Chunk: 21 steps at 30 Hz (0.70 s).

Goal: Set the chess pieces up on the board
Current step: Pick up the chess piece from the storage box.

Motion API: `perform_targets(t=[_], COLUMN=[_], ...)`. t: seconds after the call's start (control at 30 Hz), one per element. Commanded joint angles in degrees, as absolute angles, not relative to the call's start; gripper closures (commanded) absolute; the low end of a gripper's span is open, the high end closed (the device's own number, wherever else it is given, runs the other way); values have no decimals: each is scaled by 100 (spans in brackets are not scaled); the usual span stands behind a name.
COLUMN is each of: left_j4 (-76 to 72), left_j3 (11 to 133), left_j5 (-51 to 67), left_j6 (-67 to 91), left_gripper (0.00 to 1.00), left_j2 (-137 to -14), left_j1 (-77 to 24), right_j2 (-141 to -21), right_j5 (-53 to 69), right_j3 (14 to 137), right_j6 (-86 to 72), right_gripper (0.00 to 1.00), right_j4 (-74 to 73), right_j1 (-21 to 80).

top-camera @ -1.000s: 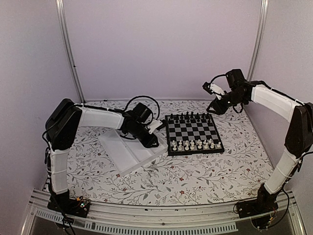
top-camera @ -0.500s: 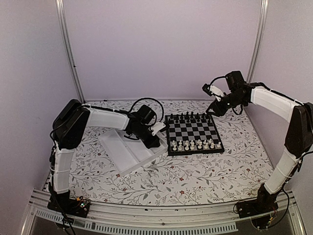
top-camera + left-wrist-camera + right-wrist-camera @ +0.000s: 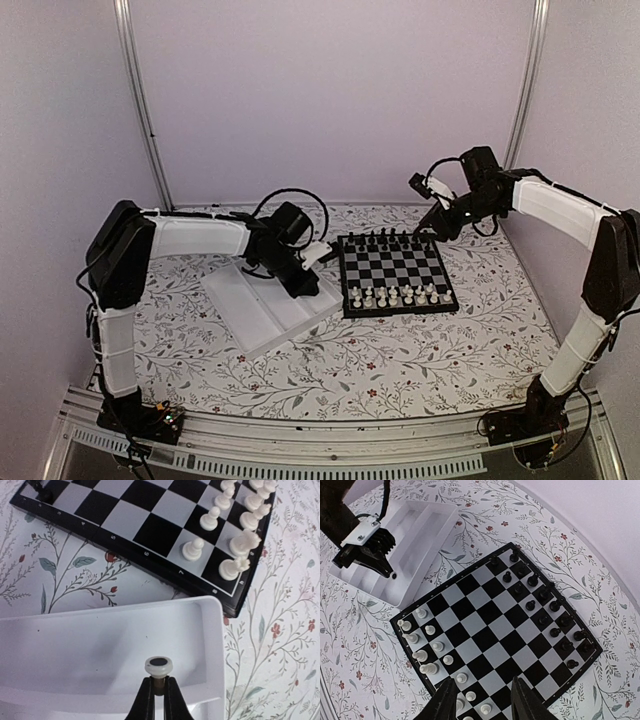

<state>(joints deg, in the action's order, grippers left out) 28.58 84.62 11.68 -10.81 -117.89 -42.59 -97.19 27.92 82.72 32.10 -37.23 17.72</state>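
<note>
The flowered table (image 3: pixel 400 350) is shared by the tray (image 3: pixel 250 310), lying at an angle on the left, and the board (image 3: pixel 395 272), just beside it on the right. The right gripper (image 3: pixel 482 700) is hung high over the board's far right corner, jaws spread and nothing held. It is judged to be starting towards the left gripper to take the piece held there.

The left gripper (image 3: pixel 159 692) is poised over the tray's end compartment, near the board's corner, and is pinching a held piece (image 3: pixel 159 666) by its stem. The round, dark-centred base is turned towards the wrist camera, so some righting is judged needed before set-down.

Black pieces (image 3: pixel 540 605) are ranked along the far edge, white pieces (image 3: pixel 427 645) along the near. Which square is vacant cannot be told.
</note>
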Motion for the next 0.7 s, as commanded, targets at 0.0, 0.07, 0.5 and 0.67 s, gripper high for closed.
perform_targets(t=[0.0, 0.07, 0.5, 0.67], left_j4=[3553, 3785, 4104, 3791], left_j3=[8759, 8948, 9325, 8992], left_j5=[1486, 1687, 3758, 4241], left_j6=[-844, -718, 348, 562], left_gripper=[100, 100, 99, 99], left_j2=[-11178, -11081, -10912, -10751], left_j1=[-4289, -4289, -4289, -4298], right_j2=[-9430, -9371, -9136, -9228], right_j5=[3307, 3061, 1346, 770], right_j3=[8372, 8381, 8118, 7859], right_j6=[3824, 4041, 4946, 5133], right_gripper=[60, 60, 59, 58], right_j4=[-4139, -4191, -3696, -3404], right_j1=[2075, 2382, 4533, 5097])
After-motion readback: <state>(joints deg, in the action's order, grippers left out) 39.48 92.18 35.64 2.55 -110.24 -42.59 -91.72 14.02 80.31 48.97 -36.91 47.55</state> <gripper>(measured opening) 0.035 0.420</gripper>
